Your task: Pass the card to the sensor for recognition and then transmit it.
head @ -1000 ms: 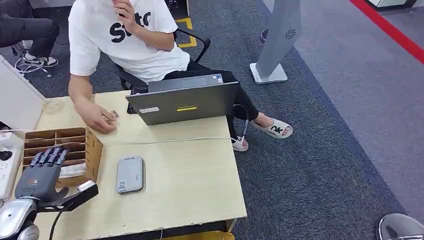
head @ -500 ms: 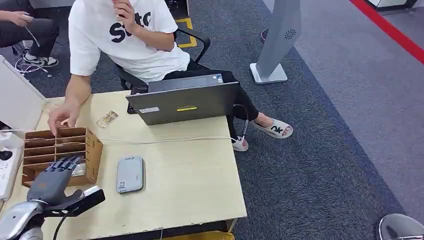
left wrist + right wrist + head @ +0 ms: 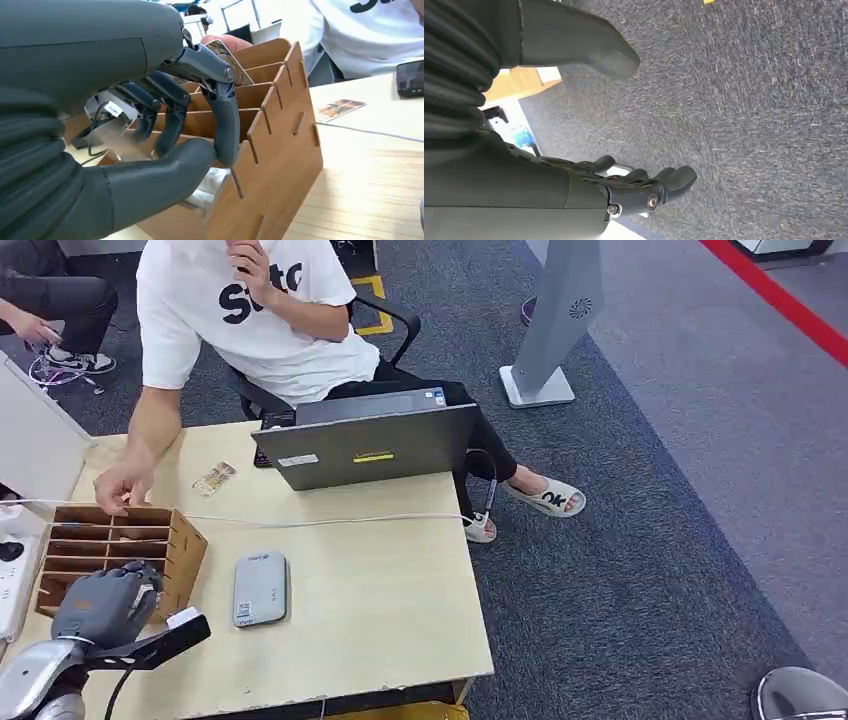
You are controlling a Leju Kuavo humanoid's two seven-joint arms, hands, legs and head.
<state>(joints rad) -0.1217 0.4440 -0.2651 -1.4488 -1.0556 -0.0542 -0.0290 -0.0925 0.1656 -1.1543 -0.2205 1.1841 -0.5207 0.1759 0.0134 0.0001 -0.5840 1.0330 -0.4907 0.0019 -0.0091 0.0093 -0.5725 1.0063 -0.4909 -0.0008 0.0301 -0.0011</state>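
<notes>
My left hand [image 3: 105, 602] hangs over the near end of the wooden slotted box [image 3: 115, 540], fingers curled down into it. In the left wrist view the thumb [image 3: 165, 175] and a finger curl over crumpled white wrapping in the nearest slot. The grey card sensor [image 3: 260, 588] lies flat on the table just right of the box. My right hand [image 3: 624, 187] hangs beside me over the carpet, fingers loosely apart, holding nothing.
A seated person's hand [image 3: 122, 484] rests at the box's far end, holding a printed card [image 3: 230, 60] there. Another card [image 3: 215, 478] lies on the table. An open laptop [image 3: 370, 445] stands behind, its white cable [image 3: 330, 521] crossing the table. A white board [image 3: 35, 435] stands left.
My left hand has drawn back to the box's near slot and its spread fingers have curled in. The person's hand left the loose card and moved to the box's far end.
</notes>
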